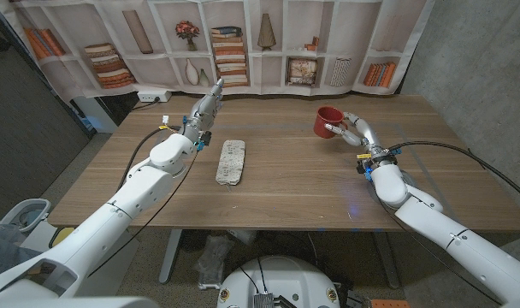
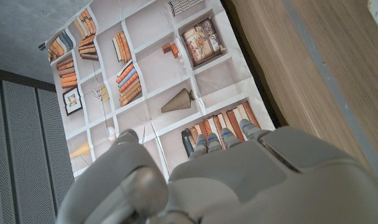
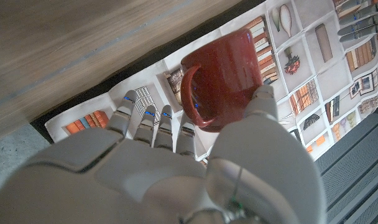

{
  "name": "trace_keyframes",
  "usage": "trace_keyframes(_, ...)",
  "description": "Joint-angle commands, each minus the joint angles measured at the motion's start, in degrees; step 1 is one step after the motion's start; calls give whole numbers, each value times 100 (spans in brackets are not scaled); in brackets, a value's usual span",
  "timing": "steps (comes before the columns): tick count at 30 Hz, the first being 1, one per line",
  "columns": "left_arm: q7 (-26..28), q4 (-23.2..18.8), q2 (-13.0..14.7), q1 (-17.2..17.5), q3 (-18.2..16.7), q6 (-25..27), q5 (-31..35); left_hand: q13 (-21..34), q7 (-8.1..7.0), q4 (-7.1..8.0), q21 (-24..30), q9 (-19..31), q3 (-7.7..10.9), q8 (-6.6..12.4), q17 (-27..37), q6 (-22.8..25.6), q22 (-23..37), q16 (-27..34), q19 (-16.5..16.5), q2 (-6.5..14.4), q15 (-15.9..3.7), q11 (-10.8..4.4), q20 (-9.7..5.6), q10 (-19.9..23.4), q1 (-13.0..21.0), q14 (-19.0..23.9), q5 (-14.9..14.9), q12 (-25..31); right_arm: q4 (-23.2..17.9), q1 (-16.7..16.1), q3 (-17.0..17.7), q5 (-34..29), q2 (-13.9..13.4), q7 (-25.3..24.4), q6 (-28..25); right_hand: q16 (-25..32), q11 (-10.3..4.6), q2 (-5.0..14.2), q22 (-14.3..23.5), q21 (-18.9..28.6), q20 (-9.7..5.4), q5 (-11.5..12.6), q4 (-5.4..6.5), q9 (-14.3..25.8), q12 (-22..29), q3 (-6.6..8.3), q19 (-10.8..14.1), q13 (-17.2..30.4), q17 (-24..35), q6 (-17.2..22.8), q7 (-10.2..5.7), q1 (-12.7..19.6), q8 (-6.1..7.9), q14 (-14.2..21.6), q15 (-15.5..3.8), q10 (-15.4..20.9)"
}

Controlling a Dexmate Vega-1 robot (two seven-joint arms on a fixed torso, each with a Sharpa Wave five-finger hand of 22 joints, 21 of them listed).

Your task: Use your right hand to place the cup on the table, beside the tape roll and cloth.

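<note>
My right hand (image 1: 354, 130) holds a red cup (image 1: 329, 121) over the far right part of the wooden table (image 1: 303, 184). In the right wrist view the cup (image 3: 229, 74) sits between the thumb and fingers of my right hand (image 3: 176, 174), handle towards the fingers, lifted clear of the tabletop. A folded grey cloth (image 1: 232, 162) lies at the table's middle, left of the cup. My left hand (image 1: 204, 109) is raised above the far left part of the table, fingers stretched out and holding nothing. My left hand (image 2: 239, 180) points at the backdrop in the left wrist view.
A printed bookshelf backdrop (image 1: 243, 47) hangs behind the table's far edge. A white power strip (image 1: 153, 96) sits at about tabletop height just off the back left corner. Bare wood stretches between the cloth and the cup.
</note>
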Motion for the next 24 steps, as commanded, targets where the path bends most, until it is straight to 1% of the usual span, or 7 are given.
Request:
trace_keyframes(1, -33, -9, 20, 45, -13, -17, -26, 20, 4, -19, -19, 31, -21, 9, 10, -2, 16, -6, -412, 55, 0, 22, -35, 15, 18, -140, 36, 3, -171, -205, 139, 25, -65, -12, -12, -7, -37, 525, 14, 2, 15, -25, 5, 542, -11, 33, -37, 35, 12, 709, -693, 604, 41, -38, -2, -7)
trace_keyframes(9, -124, 146, -44, 34, -7, -101, -104, 20, 5, -22, -27, 31, -24, 10, 9, 2, 16, -6, -402, 63, 6, 25, -38, 21, 25, -136, 35, 4, -294, -266, 188, -43, -106, -23, -155, -3, -56, 530, 14, 6, 15, -36, 10, 553, -12, 42, -41, 35, 12, 721, -694, 612, 42, -46, -14, 4)
trace_keyframes(19, -81, 88, -8, 5, -1, -28, -72, 20, 4, -26, -43, 31, -30, 10, 9, 5, 17, -9, -399, 73, 7, 31, -39, 19, 33, -137, 33, 2, -354, -359, 240, -59, -143, -39, -146, 3, -42, 537, 15, 10, 15, -51, 22, 567, -16, 50, -47, 36, 14, 733, -693, 611, 41, -52, -6, 9)
trace_keyframes(24, -98, 155, -72, 13, -6, -112, -109, 20, 2, -28, -49, 32, -32, 11, 9, 9, 17, -9, -395, 78, 5, 27, -36, 23, 37, -134, 32, 2, -433, -468, 309, -63, -163, -111, -152, 8, -45, 542, 15, 14, 15, -60, 26, 576, -17, 57, -47, 36, 13, 738, -687, 616, 39, -47, 0, 15)
